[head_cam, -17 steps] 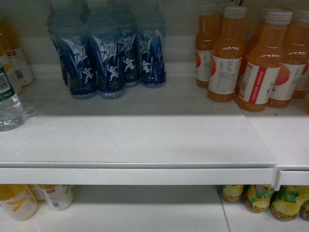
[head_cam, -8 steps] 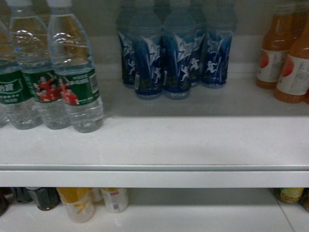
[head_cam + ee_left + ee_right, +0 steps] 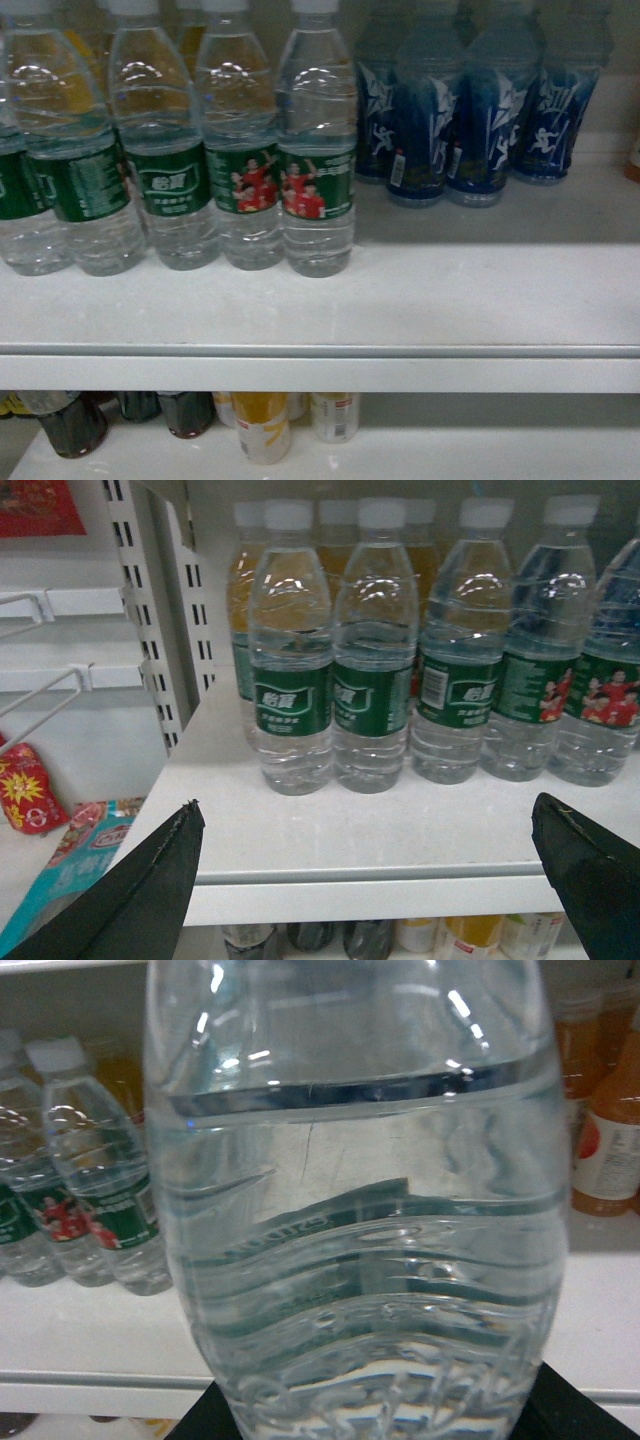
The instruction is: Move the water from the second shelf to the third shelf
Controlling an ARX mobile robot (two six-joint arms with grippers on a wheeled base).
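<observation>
A clear ribbed water bottle (image 3: 350, 1210) fills the right wrist view, its green label showing through the water. My right gripper (image 3: 370, 1410) is shut on it, with a black finger (image 3: 195, 1425) at each lower side of the bottle. More water bottles (image 3: 318, 150) with green labels stand in a row on the white shelf (image 3: 420, 300) in the head view, where neither gripper shows. My left gripper (image 3: 365, 815) is open and holds nothing, in front of the shelf edge and facing the same row of water bottles (image 3: 290, 650).
Blue sports drinks (image 3: 470, 110) stand to the right of the water row. Orange juice bottles (image 3: 605, 1130) are further right. Dark bottles (image 3: 75, 425) and a yellow one (image 3: 262, 425) sit on the shelf below. A slotted shelf upright (image 3: 150, 610) and snack packets (image 3: 30, 790) lie to the left.
The head view has swung left: the water bottles came in from the left edge, the blue drinks slid right, and the orange juice bottles left the frame.
</observation>
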